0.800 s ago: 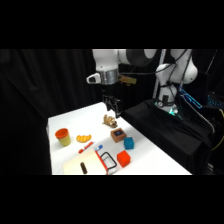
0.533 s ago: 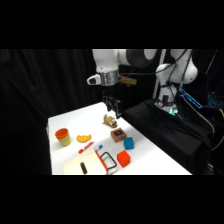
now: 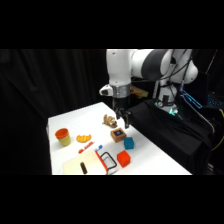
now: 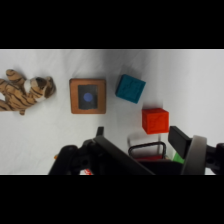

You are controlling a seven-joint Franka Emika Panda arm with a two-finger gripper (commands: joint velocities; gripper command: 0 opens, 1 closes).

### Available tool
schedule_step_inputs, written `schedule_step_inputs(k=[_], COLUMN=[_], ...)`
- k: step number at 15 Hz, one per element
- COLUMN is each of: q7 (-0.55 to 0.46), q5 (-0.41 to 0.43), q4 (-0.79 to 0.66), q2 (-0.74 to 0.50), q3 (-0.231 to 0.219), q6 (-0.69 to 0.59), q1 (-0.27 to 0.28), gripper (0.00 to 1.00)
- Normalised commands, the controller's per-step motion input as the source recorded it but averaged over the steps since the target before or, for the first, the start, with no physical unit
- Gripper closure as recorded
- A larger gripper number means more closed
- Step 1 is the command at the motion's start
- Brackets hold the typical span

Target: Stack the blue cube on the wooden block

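The blue cube [image 4: 130, 88] is sitting on the white desk [image 4: 195, 85] at the wrist view's upper centre, just right of the wooden block [image 4: 88, 95], apart from it. One orange-red cube [image 4: 155, 120] is lying lower right; one striped toy tiger [image 4: 25, 90] is resting far left. The tool [image 3: 123, 122] is hanging above the block, fingers parted, gripping nothing.

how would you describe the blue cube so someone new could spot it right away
Start at the white table and find the brown wooden block with a dark square on top, which sits under the gripper. The blue cube sits right beside that block, apart from it, with the red cube on its other side. It is the only teal, plain-faced cube there.
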Motion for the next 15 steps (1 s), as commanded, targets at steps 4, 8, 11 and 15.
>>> schedule_step_inputs(k=[4,8,11,15], q7=[0.6,0.54,0.46,0.32], q5=[-0.186,-0.29,-0.265,-0.197], q4=[-0.34,-0.18,-0.05,0.01], q2=[-0.07,0.05,0.16,0.23], q3=[0.031,-0.002,-0.047,-0.141], q6=[0.48,0.36,0.32,0.34], q1=[0.043,0.034,0.073,0.109], gripper=[0.0,0.0,0.0,0.0])
